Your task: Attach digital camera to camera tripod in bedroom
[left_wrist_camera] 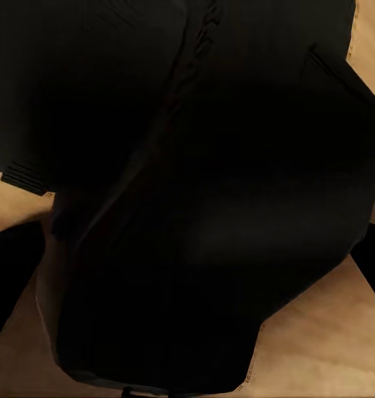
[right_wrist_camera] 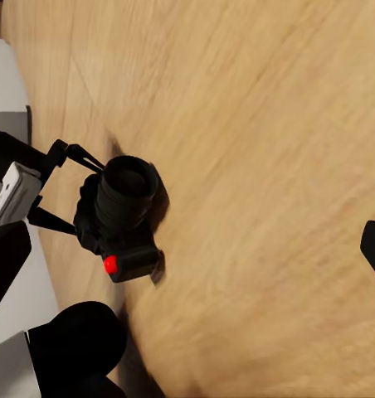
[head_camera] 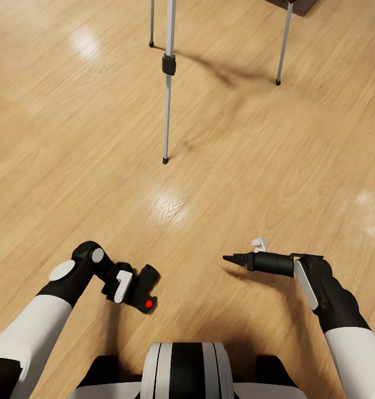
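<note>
The digital camera (head_camera: 145, 291), black with a red button, hangs low over the wood floor at the lower left of the head view, with my left gripper (head_camera: 133, 285) shut on its body. The left wrist view is dark with the camera (left_wrist_camera: 196, 207) pressed close. From the right wrist view the camera (right_wrist_camera: 125, 215) shows lens-first. My right gripper (head_camera: 231, 259) is open and holds nothing; its fingers (right_wrist_camera: 5, 257) stand wide apart, pointing toward the camera. Three silver legs of the camera tripod (head_camera: 168, 83) stand on the floor ahead; its head is out of view.
Light wood floor (head_camera: 237, 166) stretches between me and the tripod's nearest foot (head_camera: 165, 160). A dark furniture corner (head_camera: 298, 5) sits behind the right leg. My trunk (head_camera: 181, 366) fills the bottom edge.
</note>
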Available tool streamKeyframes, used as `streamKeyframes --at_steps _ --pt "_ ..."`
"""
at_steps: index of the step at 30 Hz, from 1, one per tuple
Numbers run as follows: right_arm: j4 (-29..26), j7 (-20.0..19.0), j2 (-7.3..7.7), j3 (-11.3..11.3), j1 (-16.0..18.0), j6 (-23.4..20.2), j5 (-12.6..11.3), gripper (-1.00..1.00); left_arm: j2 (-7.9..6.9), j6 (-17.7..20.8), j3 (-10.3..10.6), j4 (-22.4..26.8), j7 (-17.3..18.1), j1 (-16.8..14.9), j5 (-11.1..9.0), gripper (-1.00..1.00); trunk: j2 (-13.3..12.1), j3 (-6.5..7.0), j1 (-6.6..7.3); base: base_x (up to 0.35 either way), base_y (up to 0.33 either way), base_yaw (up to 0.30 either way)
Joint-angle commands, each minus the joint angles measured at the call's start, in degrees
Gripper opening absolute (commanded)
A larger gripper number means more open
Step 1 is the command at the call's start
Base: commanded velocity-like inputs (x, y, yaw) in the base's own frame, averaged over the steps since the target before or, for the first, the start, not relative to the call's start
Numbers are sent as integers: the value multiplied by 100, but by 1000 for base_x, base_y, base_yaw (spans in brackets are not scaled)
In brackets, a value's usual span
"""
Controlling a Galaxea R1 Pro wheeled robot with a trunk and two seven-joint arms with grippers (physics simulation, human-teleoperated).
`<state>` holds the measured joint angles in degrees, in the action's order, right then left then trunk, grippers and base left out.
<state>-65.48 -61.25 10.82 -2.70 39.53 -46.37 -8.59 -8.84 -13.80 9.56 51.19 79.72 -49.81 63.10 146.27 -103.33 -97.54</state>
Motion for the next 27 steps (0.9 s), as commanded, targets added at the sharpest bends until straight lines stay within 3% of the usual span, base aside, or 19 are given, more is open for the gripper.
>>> streamKeyframes --at_steps 1,3,4,5,10,18,24,27 --pt "0 -8 0 -3 2 -30 -14 100 -4 -38 6 12 7 -2 -20 -100 1 -3 1 0 0 0" --pt "0 -9 -1 -3 2 -30 -14 100 -6 -7 -5 44 17 -2 -141 -100 1 -3 1 0 0 0" --pt "0 4 1 -3 2 -30 -11 100 -100 2276 -676 2556 601 -2 -3053 -100 1 -3 1 0 0 0" --pt "0 4 2 -3 2 -30 -11 100 -137 2819 -687 2759 624 -2 -3184 -100 1 -3 1 0 0 0" --pt "0 7 -1 -3 2 -30 -11 100 -281 3811 -693 3163 829 -2 -3367 -100 1 -3 1 0 0 0" --pt "0 6 1 -3 2 -30 -11 100 -344 4133 -700 3476 956 18 -3538 -100 1 -3 1 0 0 0" --pt "0 15 0 -3 2 -30 -11 100 -352 4169 -701 3557 965 52 -3991 -100 1 -3 1 0 0 0" --pt "0 21 -1 -3 2 -30 -11 100 -354 4176 -701 3557 966 62 -4120 -100 1 -3 1 0 0 0"
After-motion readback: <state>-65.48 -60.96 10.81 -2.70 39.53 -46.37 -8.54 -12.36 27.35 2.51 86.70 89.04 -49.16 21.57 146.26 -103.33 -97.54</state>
